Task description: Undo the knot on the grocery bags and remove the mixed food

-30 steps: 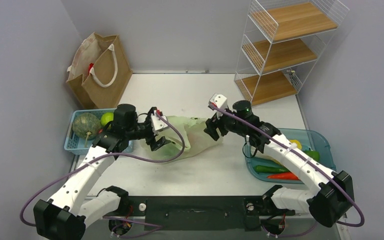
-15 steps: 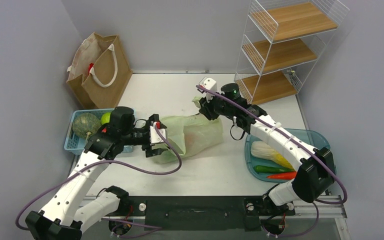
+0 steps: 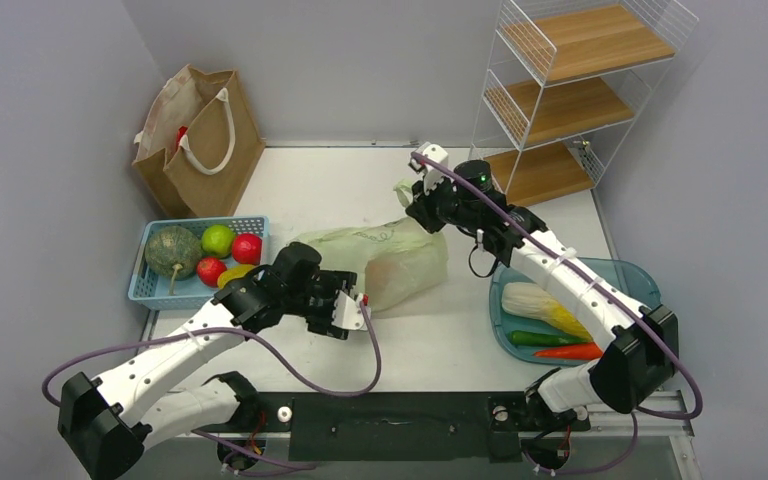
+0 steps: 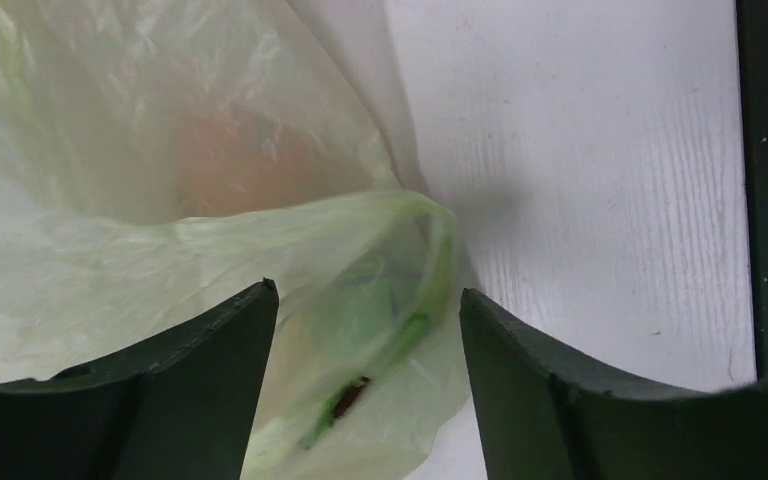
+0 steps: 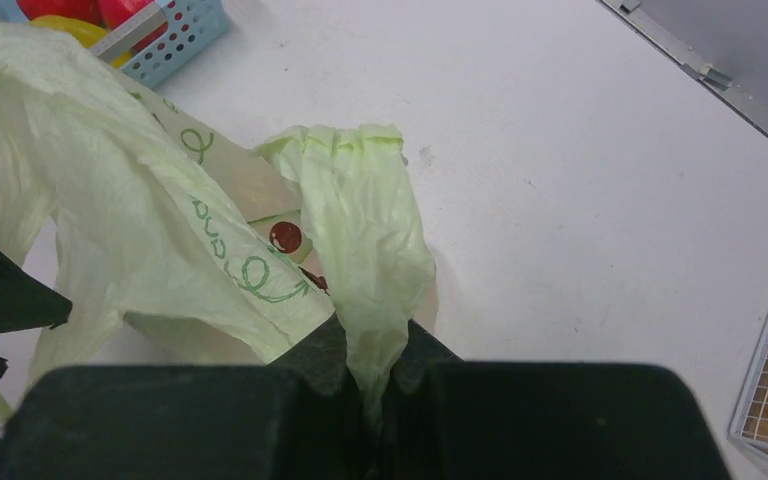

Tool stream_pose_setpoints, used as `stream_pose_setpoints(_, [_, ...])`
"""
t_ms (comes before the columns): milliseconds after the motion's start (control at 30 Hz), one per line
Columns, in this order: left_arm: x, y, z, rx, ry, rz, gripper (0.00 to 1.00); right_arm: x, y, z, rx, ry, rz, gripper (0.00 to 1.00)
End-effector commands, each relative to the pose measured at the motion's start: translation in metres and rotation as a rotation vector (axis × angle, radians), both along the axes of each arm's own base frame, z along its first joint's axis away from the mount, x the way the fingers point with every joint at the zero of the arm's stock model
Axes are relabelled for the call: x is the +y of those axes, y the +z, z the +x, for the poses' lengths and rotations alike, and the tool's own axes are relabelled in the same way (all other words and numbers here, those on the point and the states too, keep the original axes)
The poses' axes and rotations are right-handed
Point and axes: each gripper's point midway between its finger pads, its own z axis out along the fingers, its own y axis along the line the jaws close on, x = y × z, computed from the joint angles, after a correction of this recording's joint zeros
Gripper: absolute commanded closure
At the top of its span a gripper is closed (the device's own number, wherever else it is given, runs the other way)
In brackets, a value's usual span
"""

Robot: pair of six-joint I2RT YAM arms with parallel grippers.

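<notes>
The pale green plastic grocery bag (image 3: 385, 258) lies slumped mid-table, a pale orange shape (image 4: 230, 165) showing through its film. I see no knot; its handles hang loose. My right gripper (image 3: 409, 203) is at the bag's far end, shut on a crumpled handle strip (image 5: 365, 240) pinched between its jaws (image 5: 372, 385). My left gripper (image 3: 358, 305) sits at the bag's near corner, open, with a fold of the bag (image 4: 380, 320) lying between its fingers (image 4: 170, 395). The brown paper bag (image 3: 198, 140) stands upright at the back left.
A blue basket (image 3: 150, 290) at the left holds a green squash, a green fruit and red pieces. A blue tray (image 3: 642, 285) at the right holds a cabbage, a green pepper and a red chilli. A wire shelf (image 3: 560, 95) stands back right.
The right gripper moved to the bag's far end and shut on a handle strip. The left arm swung off the basket toward the table's near side, to the bag's near corner.
</notes>
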Motion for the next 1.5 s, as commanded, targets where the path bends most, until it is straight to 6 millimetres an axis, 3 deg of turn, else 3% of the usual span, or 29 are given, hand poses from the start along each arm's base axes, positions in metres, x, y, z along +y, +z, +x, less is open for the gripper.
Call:
stream_pose_setpoints(0, [0.005, -0.002, 0.016, -0.108, 0.016, 0.066, 0.45, -0.014, 0.059, 0.014, -0.060, -0.096, 0.141, 1.00])
stream_pose_setpoints(33, [0.009, -0.004, 0.011, -0.079, 0.017, 0.089, 0.67, -0.021, 0.065, 0.021, -0.056, -0.130, 0.165, 1.00])
stream_pose_setpoints(100, [0.017, -0.002, 0.000, -0.020, -0.003, 0.107, 0.98, -0.032, 0.076, 0.031, -0.057, -0.178, 0.200, 1.00])
stream_pose_setpoints(233, [0.056, 0.001, -0.027, 0.086, -0.075, 0.145, 1.00, -0.054, 0.091, 0.043, -0.066, -0.251, 0.250, 1.00])
stream_pose_setpoints(333, [0.091, -0.015, -0.053, 0.158, -0.130, 0.263, 1.00, -0.062, 0.087, 0.042, -0.049, -0.273, 0.261, 1.00])
stream_pose_setpoints(600, [0.160, -0.052, -0.097, 0.350, -0.175, 0.519, 1.00, -0.078, 0.021, 0.014, 0.073, -0.304, 0.203, 1.00])
stream_pose_setpoints(667, [0.162, -0.051, -0.097, 0.343, -0.182, 0.524, 1.00, -0.081, 0.013, 0.008, 0.086, -0.303, 0.194, 1.00])
stream_pose_setpoints(700, [0.151, -0.037, -0.084, 0.280, -0.157, 0.467, 1.00, -0.081, 0.011, 0.006, 0.091, -0.299, 0.191, 1.00])
stream_pose_setpoints(733, [0.133, -0.022, -0.081, 0.289, -0.106, 0.356, 0.89, -0.079, 0.009, 0.001, 0.097, -0.286, 0.194, 1.00])
stream_pose_setpoints(767, [0.115, 0.006, -0.061, 0.191, -0.068, 0.255, 0.81, -0.078, 0.010, -0.001, 0.097, -0.279, 0.199, 1.00])
stream_pose_setpoints(800, [0.096, 0.026, -0.060, 0.228, -0.017, 0.130, 0.65, -0.076, 0.013, -0.004, 0.090, -0.268, 0.207, 1.00])
stream_pose_setpoints(833, [0.075, 0.060, -0.046, 0.210, 0.042, -0.007, 0.47, -0.072, 0.016, -0.005, 0.082, -0.259, 0.218, 1.00])
stream_pose_setpoints(867, [0.064, 0.078, -0.040, 0.202, 0.062, -0.066, 0.41, -0.071, 0.020, -0.006, 0.076, -0.253, 0.226, 1.00])
stream_pose_setpoints(900, [0.049, 0.109, -0.027, 0.205, 0.116, -0.168, 0.36, -0.068, 0.024, -0.007, 0.068, -0.246, 0.239, 1.00])
stream_pose_setpoints(933, [0.039, 0.119, -0.021, 0.223, 0.120, -0.200, 0.34, -0.066, 0.027, -0.007, 0.064, -0.242, 0.246, 1.00])
stream_pose_setpoints(967, [0.029, 0.147, -0.019, 0.226, 0.118, -0.274, 0.31, -0.063, 0.031, -0.008, 0.058, -0.234, 0.256, 1.00])
stream_pose_setpoints(1000, [0.022, 0.153, -0.014, 0.256, 0.118, -0.294, 0.30, -0.061, 0.035, -0.008, 0.048, -0.230, 0.261, 1.00])
stream_pose_setpoints(1033, [0.013, 0.179, -0.012, 0.274, 0.130, -0.367, 0.29, -0.059, 0.040, -0.008, 0.035, -0.230, 0.270, 1.00])
stream_pose_setpoints(1067, [0.007, 0.186, -0.006, 0.301, 0.140, -0.394, 0.29, -0.059, 0.043, -0.008, 0.034, -0.233, 0.280, 1.00])
stream_pose_setpoints(1100, [-0.002, 0.206, -0.001, 0.327, 0.154, -0.467, 0.30, -0.057, 0.047, -0.009, 0.024, -0.231, 0.290, 1.00])
stream_pose_setpoints(1133, [-0.009, 0.208, 0.005, 0.362, 0.166, -0.489, 0.33, -0.056, 0.048, -0.009, 0.030, -0.235, 0.301, 1.00])
stream_pose_setpoints(1167, [-0.022, 0.219, 0.011, 0.382, 0.180, -0.547, 0.42, -0.055, 0.049, -0.010, 0.028, -0.237, 0.312, 1.00])
stream_pose_setpoints(1200, [-0.031, 0.211, 0.018, 0.413, 0.199, -0.550, 0.48, -0.054, 0.050, -0.010, 0.039, -0.242, 0.327, 1.00])
stream_pose_setpoints(1233, [-0.046, 0.214, 0.023, 0.400, 0.199, -0.573, 0.63, -0.053, 0.049, -0.010, 0.040, -0.243, 0.335, 1.00])
stream_pose_setpoints(1267, [-0.058, 0.203, 0.031, 0.407, 0.198, -0.567, 0.71, -0.052, 0.049, -0.010, 0.046, -0.247, 0.341, 1.00])
stream_pose_setpoints(1300, [-0.070, 0.196, 0.027, 0.424, 0.170, -0.555, 0.90, -0.052, 0.046, -0.010, 0.050, -0.252, 0.340, 1.00])
stream_pose_setpoints(1367, [-0.090, 0.176, 0.030, 0.476, 0.137, -0.535, 1.00, -0.054, 0.041, -0.009, 0.059, -0.269, 0.336, 1.00])
stream_pose_setpoints(1467, [-0.112, 0.132, 0.041, 0.551, 0.143, -0.455, 1.00, -0.056, 0.036, -0.005, 0.073, -0.292, 0.339, 1.00])
